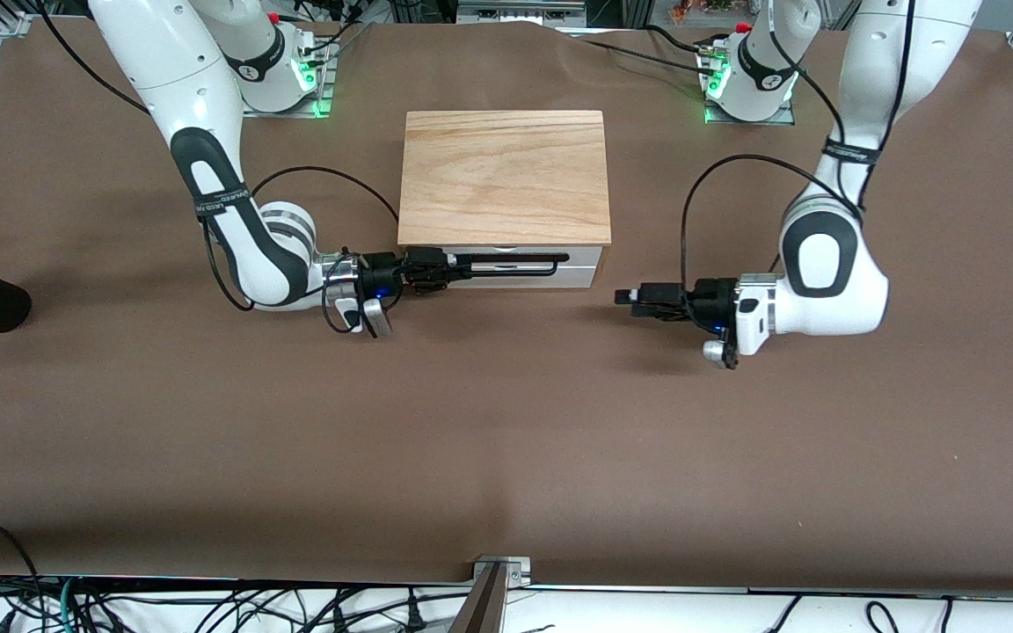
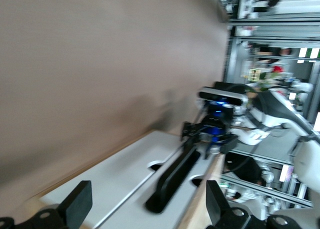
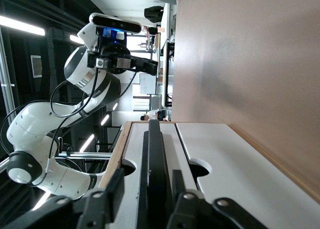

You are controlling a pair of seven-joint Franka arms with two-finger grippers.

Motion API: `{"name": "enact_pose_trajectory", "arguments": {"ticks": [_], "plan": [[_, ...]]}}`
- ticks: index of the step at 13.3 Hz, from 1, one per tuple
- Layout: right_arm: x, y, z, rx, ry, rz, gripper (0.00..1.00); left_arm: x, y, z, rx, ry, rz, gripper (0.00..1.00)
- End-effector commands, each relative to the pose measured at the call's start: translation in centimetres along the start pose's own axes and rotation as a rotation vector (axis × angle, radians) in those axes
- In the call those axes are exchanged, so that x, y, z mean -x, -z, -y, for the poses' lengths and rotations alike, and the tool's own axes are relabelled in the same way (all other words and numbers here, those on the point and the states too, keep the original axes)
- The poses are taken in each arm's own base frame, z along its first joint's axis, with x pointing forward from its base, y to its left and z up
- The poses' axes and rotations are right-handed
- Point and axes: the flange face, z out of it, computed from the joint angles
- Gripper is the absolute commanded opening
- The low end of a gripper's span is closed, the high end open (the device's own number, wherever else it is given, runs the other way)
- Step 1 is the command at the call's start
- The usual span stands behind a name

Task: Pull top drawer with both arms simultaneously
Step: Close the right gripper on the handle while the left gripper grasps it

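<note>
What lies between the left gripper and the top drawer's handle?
Nothing: in the front view only bare brown table separates the open left gripper from the handle of the top drawer. The right gripper straddles the handle's other end.

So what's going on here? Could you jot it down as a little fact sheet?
box: oak-grain casing on the brown table
top drawer: white front, looks closed
handle: long black bar
right gripper: fingers around one end of the handle, not visibly clamped
left gripper: open, off the drawer's other end, touching nothing
</note>
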Motion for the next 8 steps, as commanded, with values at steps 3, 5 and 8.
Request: {"name": "enact_pose_trajectory", "arguments": {"ticks": [3, 5, 8], "plan": [[0.1, -1.5, -0.7, -0.041, -0.005, -0.034, 0.16, 3.1, -7.3, 1.7, 0.191, -0.177, -0.088, 1.00], [0.1, -1.5, -0.6, -0.044, -0.004, -0.033, 0.06, 4.7, -10.3, 4.3, 0.239, -0.277, -0.157, 1.00], [0.1, -1.5, -0.6, -0.044, 0.003, -0.033, 0.03, 6.2, -11.0, 6.0, 0.234, -0.334, -0.156, 1.00]]}}
